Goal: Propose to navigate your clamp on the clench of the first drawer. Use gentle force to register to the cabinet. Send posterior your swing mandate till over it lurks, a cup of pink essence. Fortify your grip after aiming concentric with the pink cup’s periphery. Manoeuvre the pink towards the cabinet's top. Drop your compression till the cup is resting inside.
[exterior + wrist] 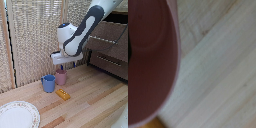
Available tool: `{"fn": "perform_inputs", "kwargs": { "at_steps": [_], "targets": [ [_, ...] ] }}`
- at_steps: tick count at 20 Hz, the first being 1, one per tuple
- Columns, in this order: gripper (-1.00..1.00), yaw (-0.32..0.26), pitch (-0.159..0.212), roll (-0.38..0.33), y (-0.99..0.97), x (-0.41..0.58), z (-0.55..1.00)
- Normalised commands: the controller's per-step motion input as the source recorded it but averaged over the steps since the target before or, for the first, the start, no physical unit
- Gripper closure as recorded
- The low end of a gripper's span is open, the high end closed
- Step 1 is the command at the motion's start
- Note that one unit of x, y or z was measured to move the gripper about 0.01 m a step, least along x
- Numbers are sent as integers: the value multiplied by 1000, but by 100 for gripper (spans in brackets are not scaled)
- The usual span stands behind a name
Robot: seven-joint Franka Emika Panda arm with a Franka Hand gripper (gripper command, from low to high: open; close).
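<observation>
From the exterior view, my pincer (67, 65) hovers just above the pink cup (61, 76), which stands on the table (95, 102) at three o'clock of the blue cup (48, 83). My fingers are spread wide. At the wrist, the cup's rim fills the nine o'clock side; I should centre before descending.

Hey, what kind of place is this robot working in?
Probably a home-like room or a mock-up of one: a wooden table with a pink cup, a blue cup and a patterned plate, a dark wooden cabinet, and a reed screen behind.
</observation>
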Motion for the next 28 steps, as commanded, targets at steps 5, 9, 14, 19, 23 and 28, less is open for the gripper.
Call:
{"fn": "perform_inputs", "kwargs": {
  "at_steps": [5,9,14,19,23,28],
  "targets": [
    [-100,-120,8,183,-50,108,-371],
    [100,-61,45,79,-79,4,-174],
    [100,-2,7,4,-15,-3,-6],
    [100,0,0,0,29,19,0],
    [100,0,0,0,51,65,0],
    [100,0,-75,17,10,-210,219]
  ]
}}
